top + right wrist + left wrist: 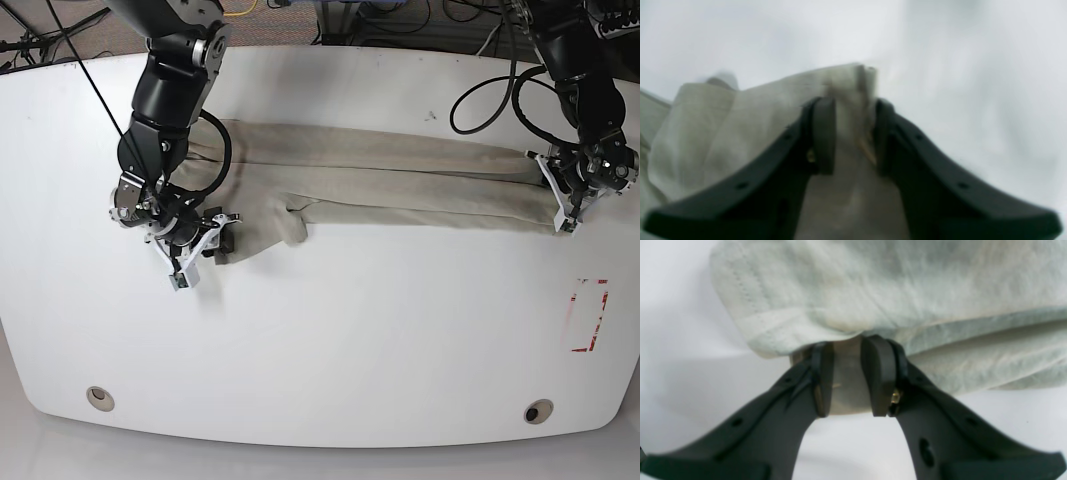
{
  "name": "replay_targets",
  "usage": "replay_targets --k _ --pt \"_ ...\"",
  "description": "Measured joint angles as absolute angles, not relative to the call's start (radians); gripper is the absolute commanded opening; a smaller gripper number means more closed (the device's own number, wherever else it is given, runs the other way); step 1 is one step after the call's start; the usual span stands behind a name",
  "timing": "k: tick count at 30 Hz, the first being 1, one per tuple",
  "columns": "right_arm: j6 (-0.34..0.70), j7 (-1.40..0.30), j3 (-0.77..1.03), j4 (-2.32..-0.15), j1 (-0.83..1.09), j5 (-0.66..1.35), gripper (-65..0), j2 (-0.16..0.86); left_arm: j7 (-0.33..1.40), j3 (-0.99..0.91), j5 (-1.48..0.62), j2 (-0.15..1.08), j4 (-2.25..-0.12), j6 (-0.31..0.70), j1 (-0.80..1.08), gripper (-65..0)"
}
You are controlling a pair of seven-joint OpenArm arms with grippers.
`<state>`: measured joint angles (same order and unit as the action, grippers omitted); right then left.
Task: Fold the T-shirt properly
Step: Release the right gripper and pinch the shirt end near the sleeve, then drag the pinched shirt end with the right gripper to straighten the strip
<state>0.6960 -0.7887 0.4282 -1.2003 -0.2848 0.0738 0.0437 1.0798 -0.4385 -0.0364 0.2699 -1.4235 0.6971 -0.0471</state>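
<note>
The khaki-beige T-shirt lies as a long, narrow folded strip across the white table. At the strip's right end in the base view, my left gripper holds the cloth. The left wrist view shows that gripper shut on a fold of the T-shirt, with beige fabric between the pads. My right gripper is at the strip's left end. In the blurred right wrist view its fingers close around a raised edge of the T-shirt.
A red rectangular mark sits near the table's right edge. Two round holes lie near the front edge. Cables trail from the arm over the back right of the table.
</note>
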Motion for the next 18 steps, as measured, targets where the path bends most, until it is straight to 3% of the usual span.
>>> replay_targets --k 2,11,18 --pt "0.696 -0.789 0.428 -1.200 -0.285 0.074 -65.0 0.044 1.080 -0.438 -0.037 0.270 -1.424 0.698 -0.047 -46.8" --pt "0.697 -0.794 0.428 -1.228 -0.281 0.075 -65.0 0.044 1.080 -0.438 -0.037 0.270 -1.423 0.698 -0.047 -46.8" --pt "0.692 -0.875 0.433 -1.487 -0.215 0.113 -65.0 0.025 1.080 -0.438 -0.037 0.270 -1.422 0.697 -0.047 -46.8"
